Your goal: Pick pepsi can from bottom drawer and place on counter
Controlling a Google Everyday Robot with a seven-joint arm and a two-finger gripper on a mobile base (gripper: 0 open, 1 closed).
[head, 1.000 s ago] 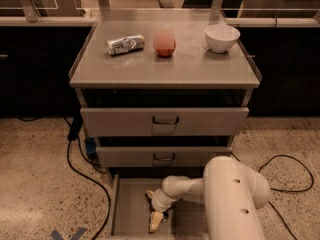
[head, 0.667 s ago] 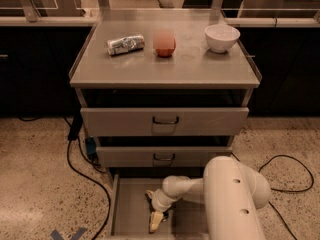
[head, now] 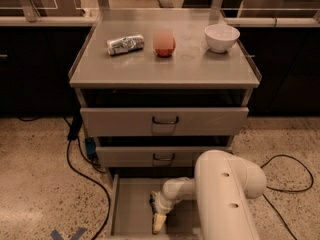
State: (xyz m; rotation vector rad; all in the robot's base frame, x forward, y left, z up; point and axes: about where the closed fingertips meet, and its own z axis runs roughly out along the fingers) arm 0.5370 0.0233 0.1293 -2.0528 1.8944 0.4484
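The bottom drawer (head: 129,210) is pulled open at the foot of the cabinet, showing its grey floor. My white arm reaches down into it from the right, and the gripper (head: 159,222) hangs low over the drawer floor near its front. A small dark blue patch (head: 152,200) shows just left of the wrist; it looks like part of the pepsi can, mostly hidden by the arm. The grey counter (head: 200,71) tops the cabinet, well above the gripper.
On the counter lie a silver-white patterned can (head: 125,43), a red round object (head: 164,43) and a white bowl (head: 221,37). Two drawers with black handles (head: 165,120) sit slightly open above the bottom drawer. Black cables (head: 82,176) run along the floor on both sides.
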